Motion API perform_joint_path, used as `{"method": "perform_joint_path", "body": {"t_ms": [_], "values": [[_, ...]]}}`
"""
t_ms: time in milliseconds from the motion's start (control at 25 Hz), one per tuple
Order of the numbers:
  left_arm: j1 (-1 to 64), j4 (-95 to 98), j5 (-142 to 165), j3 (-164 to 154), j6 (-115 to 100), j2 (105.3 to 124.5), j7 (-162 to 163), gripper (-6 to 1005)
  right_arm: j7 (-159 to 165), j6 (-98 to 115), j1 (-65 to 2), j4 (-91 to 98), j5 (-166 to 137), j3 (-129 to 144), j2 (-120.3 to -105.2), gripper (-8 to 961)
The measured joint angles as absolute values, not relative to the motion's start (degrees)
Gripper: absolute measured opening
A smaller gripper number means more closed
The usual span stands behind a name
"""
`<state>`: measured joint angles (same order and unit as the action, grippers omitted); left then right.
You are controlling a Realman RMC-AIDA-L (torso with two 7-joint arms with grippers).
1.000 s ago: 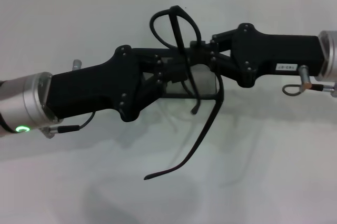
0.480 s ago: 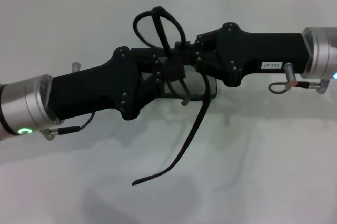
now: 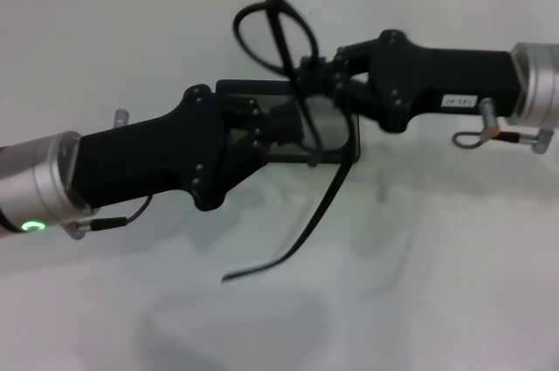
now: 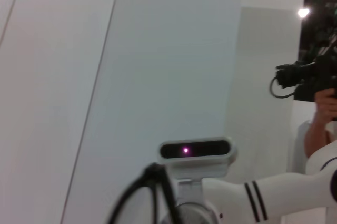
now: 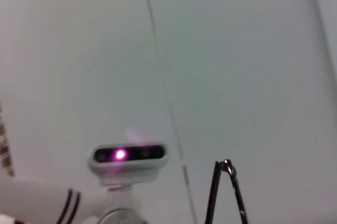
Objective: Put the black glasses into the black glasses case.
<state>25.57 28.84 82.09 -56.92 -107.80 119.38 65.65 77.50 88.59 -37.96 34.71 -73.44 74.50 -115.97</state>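
The black glasses (image 3: 322, 203) hang in the air at the middle of the head view, lens loop up and one long temple arm trailing down towards me. My right gripper (image 3: 313, 70) comes in from the right and is shut on the frame near the lenses. My left gripper (image 3: 284, 122) comes in from the left, just below and beside the frame. The black glasses case (image 3: 336, 131) lies open on the table under both grippers, mostly covered by them. A lens loop shows in the left wrist view (image 4: 157, 170), a temple hinge in the right wrist view (image 5: 226, 165).
The white table (image 3: 437, 257) runs all around the case. Both wrist views look across at the other arm's wrist camera (image 4: 196, 150) (image 5: 129, 155). A person holding a camera (image 4: 308, 76) stands behind in the left wrist view.
My right gripper swung the glasses left, then back right and a little up; the trailing temple tip rose. My left arm sank slightly towards the lower left.
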Motion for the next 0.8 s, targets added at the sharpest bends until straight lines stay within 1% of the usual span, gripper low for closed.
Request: {"method": "perform_joint_path", "body": {"t_ms": [160, 240, 400, 520, 640, 800], "values": [[25.0, 29.2, 82.0, -56.6, -108.7, 119.0, 65.7, 50, 77.4, 90.4, -36.7, 35.0, -73.2, 70.5, -115.57, 68], [24.4, 29.1, 82.0, -56.0, -108.5, 118.49, 65.7, 50, 77.5, 92.8, -36.1, 35.3, -73.2, 68.1, -115.48, 68], [24.0, 28.8, 82.6, -55.9, -108.2, 117.7, 65.7, 50, 77.6, 99.7, -35.2, 35.6, -73.1, 60.3, -115.6, 68], [24.7, 28.9, 85.1, -56.1, -108.3, 118.07, 65.7, 50, 76.8, 102.1, -35.5, 35.3, -71.4, 57.1, -115.81, 68], [25.9, 29.1, 87.7, -56.7, -108.9, 119.07, 65.5, 49, 75.5, 102.0, -36.7, 34.9, -69.2, 57.2, -115.87, 68], [27.9, 27.5, 85.6, -60.2, -109.7, 119.71, 64.1, 49, 73.0, 99.5, -40.6, 31.9, -68.9, 58.1, -116.17, 68]]}}
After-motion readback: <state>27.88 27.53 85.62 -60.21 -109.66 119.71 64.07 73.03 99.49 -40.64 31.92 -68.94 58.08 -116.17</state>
